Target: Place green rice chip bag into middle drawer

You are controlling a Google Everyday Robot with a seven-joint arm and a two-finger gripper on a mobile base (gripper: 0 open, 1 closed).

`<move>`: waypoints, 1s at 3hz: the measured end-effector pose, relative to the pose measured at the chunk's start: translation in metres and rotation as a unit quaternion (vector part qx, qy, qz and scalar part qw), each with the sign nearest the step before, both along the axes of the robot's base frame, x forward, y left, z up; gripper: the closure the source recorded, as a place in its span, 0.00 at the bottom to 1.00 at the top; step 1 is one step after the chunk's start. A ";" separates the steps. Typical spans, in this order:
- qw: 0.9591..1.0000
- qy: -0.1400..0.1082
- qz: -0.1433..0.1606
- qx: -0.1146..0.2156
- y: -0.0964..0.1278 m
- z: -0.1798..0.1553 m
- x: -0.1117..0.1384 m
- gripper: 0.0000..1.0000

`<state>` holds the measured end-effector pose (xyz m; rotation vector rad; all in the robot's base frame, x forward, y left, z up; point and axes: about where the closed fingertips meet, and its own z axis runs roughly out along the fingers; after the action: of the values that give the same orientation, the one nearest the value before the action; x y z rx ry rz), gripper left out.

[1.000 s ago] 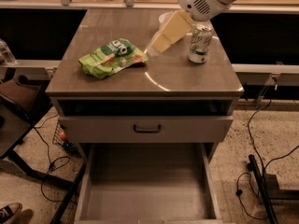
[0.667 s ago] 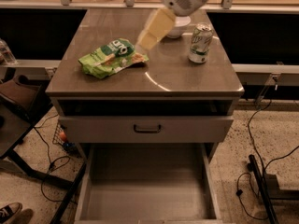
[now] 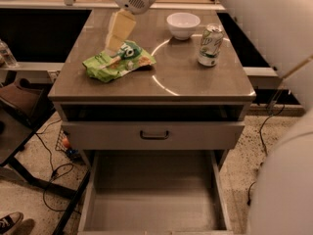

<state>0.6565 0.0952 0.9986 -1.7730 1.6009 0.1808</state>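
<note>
Speckled flooring with loose cables [image 3: 51, 173] surrounded a grey table [image 3: 195, 84] with drawers set into its front, dark shelving behind it. Below the closed drawer front [image 3: 154, 134] with its dark handle, the middle drawer [image 3: 154, 207] was pulled far out, its bare flat floor exposed from above, presumably so that something could be lowered straight in without touching the walls. The robot's white arm [image 3: 274, 38] swept across the right side of the view and reached over the tabletop from the back.

On the left half of the table lay the green rice chip bag [image 3: 117, 62], flat and crinkled, logo up, well apart from the drawer and not yet lifted. A white bowl [image 3: 183, 24] sat at the back and a green-and-white soda can [image 3: 210, 45] stood upright to the right, both clear of the bag, so the approach looked unobstructed.

The gripper [image 3: 113, 47] hung slanted down at the bag's far edge, its tip still well above the foil; whether it was parted or closed could not be made out. That tilt seemed meant for catching the raised rim of the bag, since a flat bag offers little else to pinch. I judged the pick-up to be the step in hand.
</note>
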 end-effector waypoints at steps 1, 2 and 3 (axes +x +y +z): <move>1.000 0.013 0.021 -0.006 0.026 -0.022 0.016 0.00; 0.999 0.033 0.041 -0.011 0.055 -0.053 0.032 0.00; 0.997 0.034 0.071 -0.017 0.078 -0.084 0.047 0.00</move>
<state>0.7036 0.1734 0.9147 -1.9259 1.5342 0.2857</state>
